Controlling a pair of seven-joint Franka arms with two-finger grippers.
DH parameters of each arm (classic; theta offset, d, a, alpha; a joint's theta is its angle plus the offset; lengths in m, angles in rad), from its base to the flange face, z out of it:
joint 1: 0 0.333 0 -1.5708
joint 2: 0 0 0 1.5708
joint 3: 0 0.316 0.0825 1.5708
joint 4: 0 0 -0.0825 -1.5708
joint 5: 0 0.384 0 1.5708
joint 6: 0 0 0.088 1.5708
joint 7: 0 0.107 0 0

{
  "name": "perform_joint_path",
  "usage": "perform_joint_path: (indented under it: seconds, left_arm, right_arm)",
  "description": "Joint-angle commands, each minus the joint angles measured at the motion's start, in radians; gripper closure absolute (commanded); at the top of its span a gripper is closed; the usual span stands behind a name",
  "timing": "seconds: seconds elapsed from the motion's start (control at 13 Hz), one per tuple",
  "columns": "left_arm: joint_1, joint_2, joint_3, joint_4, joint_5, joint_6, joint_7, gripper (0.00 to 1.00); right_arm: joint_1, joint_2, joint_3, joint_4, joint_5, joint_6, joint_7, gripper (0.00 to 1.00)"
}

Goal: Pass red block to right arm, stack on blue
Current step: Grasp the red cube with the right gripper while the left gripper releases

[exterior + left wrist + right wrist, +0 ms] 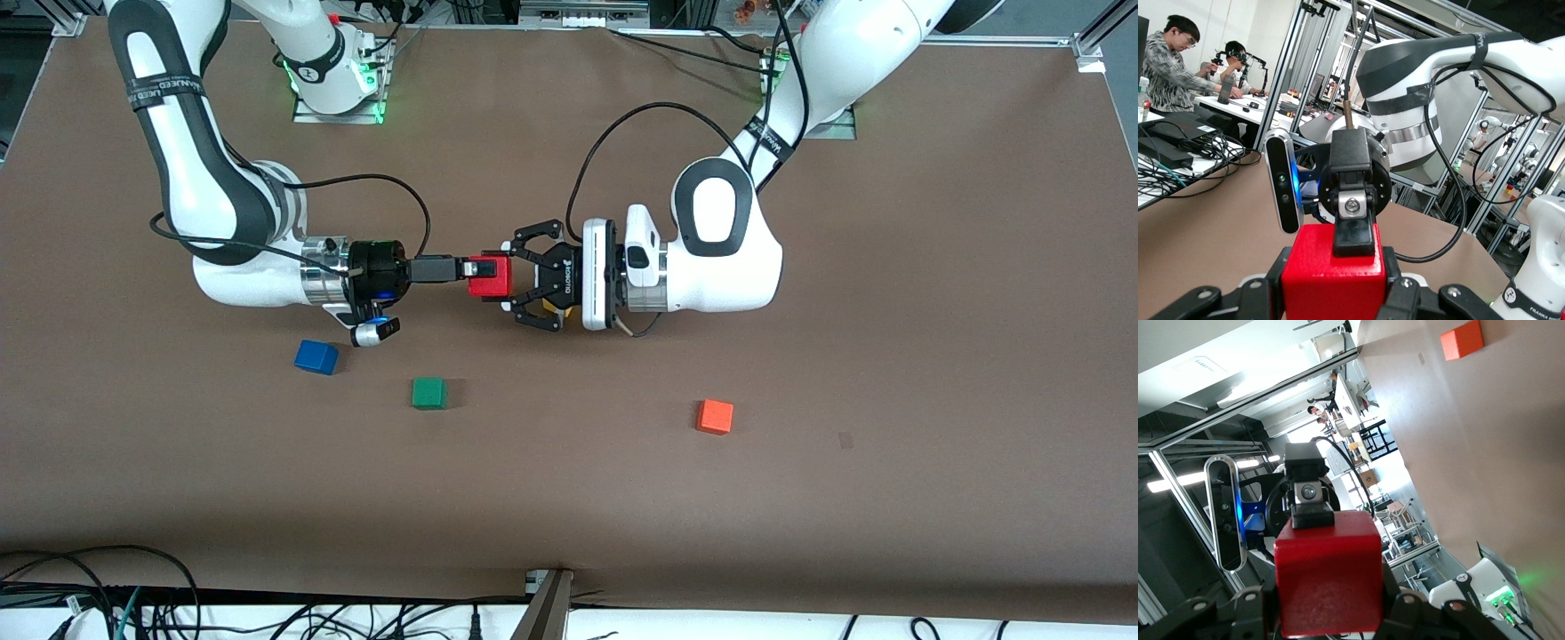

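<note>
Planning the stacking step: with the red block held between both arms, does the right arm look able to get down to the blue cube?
Probably yes. The blue cube lies bare on the table just below the right pincer, nothing over it. First the left pincer, also shut on the red block, must let go.

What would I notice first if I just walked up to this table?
The red block in the air above the middle of the table, pinched by both the left gripper and the right gripper at once. Three other cubes sit nearer the front camera: blue cube, green cube, orange cube.
</note>
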Motion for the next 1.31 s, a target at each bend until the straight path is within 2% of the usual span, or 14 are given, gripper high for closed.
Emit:
perform_joint_path:
  seconds: [0.0, 0.15, 0.23, 0.31, 0.69, 0.85, 0.92, 1.0, 1.23]
  left_arm:
    - [-0.012, 0.014, 0.001, 0.035, -0.025, 0.011, -0.009, 1.00]
    - [-0.011, 0.014, 0.001, 0.035, -0.025, 0.011, -0.013, 1.00]
    - [-0.008, 0.012, 0.001, 0.035, -0.027, 0.011, -0.015, 0.65]
    - [-0.005, 0.014, 0.001, 0.033, -0.028, 0.008, -0.012, 0.01]
    - [0.029, 0.000, 0.006, 0.031, -0.015, 0.005, -0.029, 0.00]
    - [0.084, -0.028, 0.009, 0.013, -0.001, 0.004, -0.023, 0.00]
    - [0.104, -0.028, 0.010, 0.016, 0.058, 0.001, -0.026, 0.00]
    - [0.119, -0.028, 0.007, 0.018, 0.130, 0.001, -0.032, 0.00]
    - [0.178, -0.035, 0.010, 0.007, 0.207, -0.073, -0.039, 0.00]
  right_arm:
    - [0.004, -0.016, -0.006, -0.014, 0.006, 0.010, -0.001, 0.99]
    - [-0.001, -0.018, -0.011, 0.009, -0.073, 0.011, 0.002, 1.00]
    - [-0.004, -0.021, -0.013, 0.021, -0.115, 0.010, 0.022, 1.00]
    - [-0.006, -0.024, -0.014, 0.040, -0.161, 0.010, 0.054, 1.00]
    - [-0.006, -0.026, -0.046, 0.115, -0.455, 0.005, 0.115, 1.00]
    - [-0.007, -0.030, -0.055, 0.137, -0.651, 0.007, 0.117, 1.00]
    - [-0.006, -0.030, -0.057, 0.141, -0.734, 0.008, 0.117, 1.00]
    - [-0.006, -0.030, -0.059, 0.144, -0.843, 0.010, 0.126, 1.00]
    - [-0.006, -0.029, -0.059, 0.164, -1.200, 0.024, 0.148, 1.00]
